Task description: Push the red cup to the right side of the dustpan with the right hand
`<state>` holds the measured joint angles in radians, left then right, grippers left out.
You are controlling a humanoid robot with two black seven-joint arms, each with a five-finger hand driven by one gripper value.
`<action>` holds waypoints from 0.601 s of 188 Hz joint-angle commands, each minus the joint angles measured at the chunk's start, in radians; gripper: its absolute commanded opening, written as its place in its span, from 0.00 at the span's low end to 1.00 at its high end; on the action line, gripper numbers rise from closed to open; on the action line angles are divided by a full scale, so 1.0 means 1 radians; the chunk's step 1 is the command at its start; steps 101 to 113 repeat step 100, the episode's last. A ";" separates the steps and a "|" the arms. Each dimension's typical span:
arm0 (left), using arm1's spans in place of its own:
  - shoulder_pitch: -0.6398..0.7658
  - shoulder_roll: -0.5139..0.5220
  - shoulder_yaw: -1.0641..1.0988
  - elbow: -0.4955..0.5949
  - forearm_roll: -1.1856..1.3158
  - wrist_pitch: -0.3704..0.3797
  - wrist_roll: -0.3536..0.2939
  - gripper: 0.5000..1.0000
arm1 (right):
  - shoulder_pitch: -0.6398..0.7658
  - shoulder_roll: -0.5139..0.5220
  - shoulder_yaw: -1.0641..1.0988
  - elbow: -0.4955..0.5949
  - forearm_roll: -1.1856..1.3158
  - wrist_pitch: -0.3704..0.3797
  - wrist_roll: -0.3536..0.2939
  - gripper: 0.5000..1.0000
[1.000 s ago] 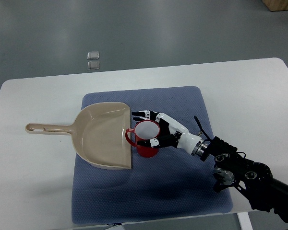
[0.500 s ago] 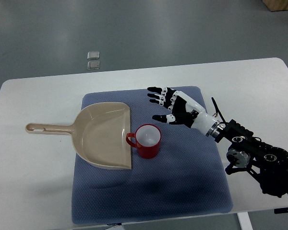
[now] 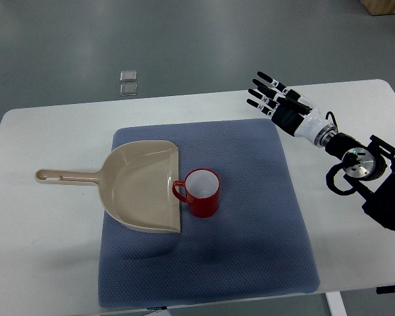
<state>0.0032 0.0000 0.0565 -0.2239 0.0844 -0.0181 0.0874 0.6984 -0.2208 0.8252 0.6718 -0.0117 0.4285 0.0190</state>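
The red cup (image 3: pixel 201 193) stands upright on the blue mat (image 3: pixel 250 250), its open mouth facing up and its handle pointing toward 9 o'clock, touching or nearly touching the open right edge of the beige dustpan (image 3: pixel 141 186). The dustpan lies flat with its handle stretching toward 9 o'clock onto the white surface (image 3: pixel 46 243). The right robot hand (image 3: pixel 276 100) is well apart from the cup, up at about 2 o'clock from it, over the far edge of the surface just beyond the mat's far right corner. Its fingers (image 3: pixel 266 79) are spread and released, pointing toward 10 o'clock, grasping nothing
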 commanded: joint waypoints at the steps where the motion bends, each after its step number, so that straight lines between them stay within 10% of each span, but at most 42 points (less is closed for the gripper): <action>1: 0.000 0.000 0.000 0.000 0.000 0.000 0.000 1.00 | 0.001 0.001 0.000 -0.026 0.015 0.001 -0.066 0.86; 113: 0.000 0.000 0.000 -0.002 0.001 0.000 0.000 1.00 | -0.010 0.020 0.018 -0.044 0.015 -0.014 0.059 0.86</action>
